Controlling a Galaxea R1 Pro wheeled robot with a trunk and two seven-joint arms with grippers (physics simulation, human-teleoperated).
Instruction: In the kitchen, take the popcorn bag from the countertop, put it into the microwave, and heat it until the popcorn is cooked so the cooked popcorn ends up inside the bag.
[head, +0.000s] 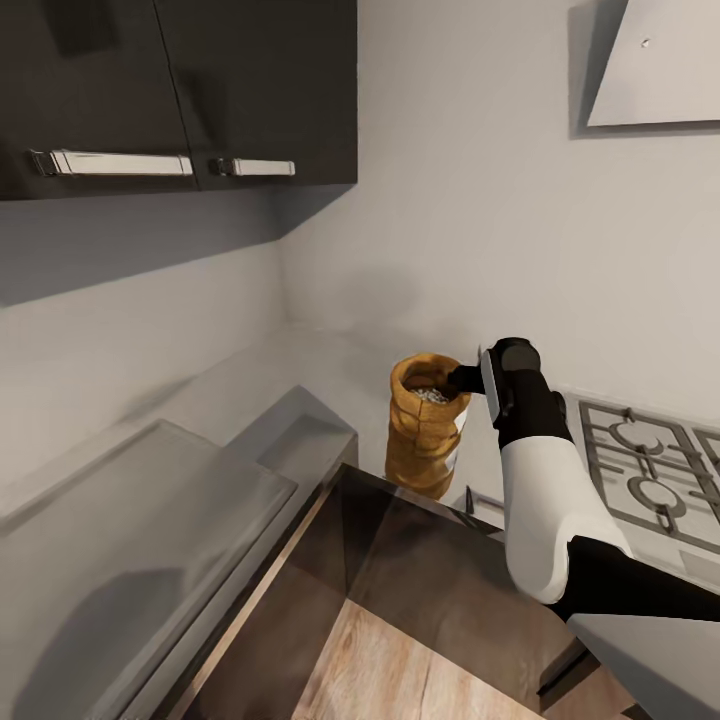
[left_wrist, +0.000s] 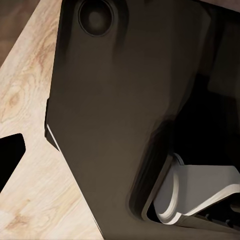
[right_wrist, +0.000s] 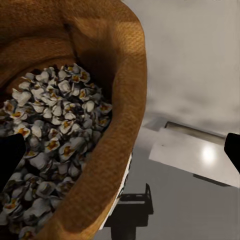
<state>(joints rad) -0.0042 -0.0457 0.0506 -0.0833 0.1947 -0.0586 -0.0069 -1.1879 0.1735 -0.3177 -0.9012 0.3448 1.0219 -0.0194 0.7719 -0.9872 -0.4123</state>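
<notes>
The popcorn bag (head: 425, 430), a tan crumpled sack with a rolled rim, is upright at the front edge of the grey countertop (head: 330, 370). I cannot tell whether it rests there or hangs just above. Whitish popcorn (right_wrist: 55, 130) fills it. My right gripper (head: 466, 380) reaches its rim from the right. In the right wrist view the right gripper (right_wrist: 121, 152) straddles the bag's wall (right_wrist: 120, 125), with one dark fingertip (right_wrist: 10, 160) over the popcorn and the other outside, far apart. My left gripper (left_wrist: 120, 155) hangs low beside my dark base, one fingertip (left_wrist: 10, 160) showing.
A grey boxy body (head: 140, 520) stands at the left on the counter. Below the bag lies a dark glassy panel (head: 420, 570), with wood floor (head: 400, 670) beneath. The gas hob (head: 650, 460) is at the right, dark wall cabinets (head: 180, 90) above left, and a white hood (head: 660, 60) above right.
</notes>
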